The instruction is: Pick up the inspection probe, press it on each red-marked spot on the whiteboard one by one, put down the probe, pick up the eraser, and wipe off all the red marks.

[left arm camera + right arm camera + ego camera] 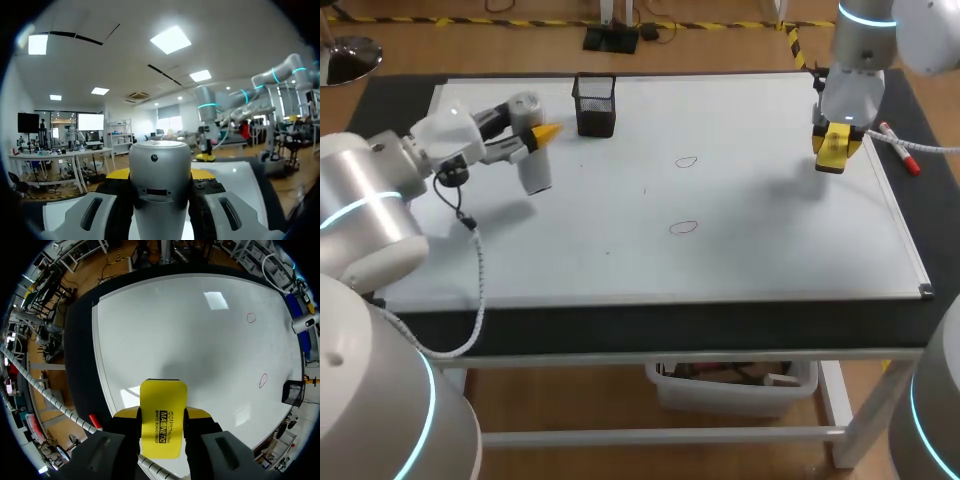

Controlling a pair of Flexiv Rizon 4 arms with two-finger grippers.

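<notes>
My left gripper (542, 133) hangs over the whiteboard's (760, 250) far left part, shut on the grey cylindrical inspection probe (535, 172). In the left wrist view the probe (160, 190) stands between the yellow tips of the left gripper (160, 175). At the board's far right edge my right gripper (836, 140) is shut on the yellow eraser (833, 155). The right wrist view shows the eraser (162, 422) clamped in the right gripper (161, 416) above the whiteboard (190, 325). Two red circle marks (686, 160) (683, 227) sit mid-board, and both red marks (251, 317) (263, 380) lie to the left of the eraser.
A black mesh pen holder (595, 105) stands at the board's far edge, just right of the left gripper. A red marker (900, 148) lies on the black table beside the board's right edge, close to the right gripper.
</notes>
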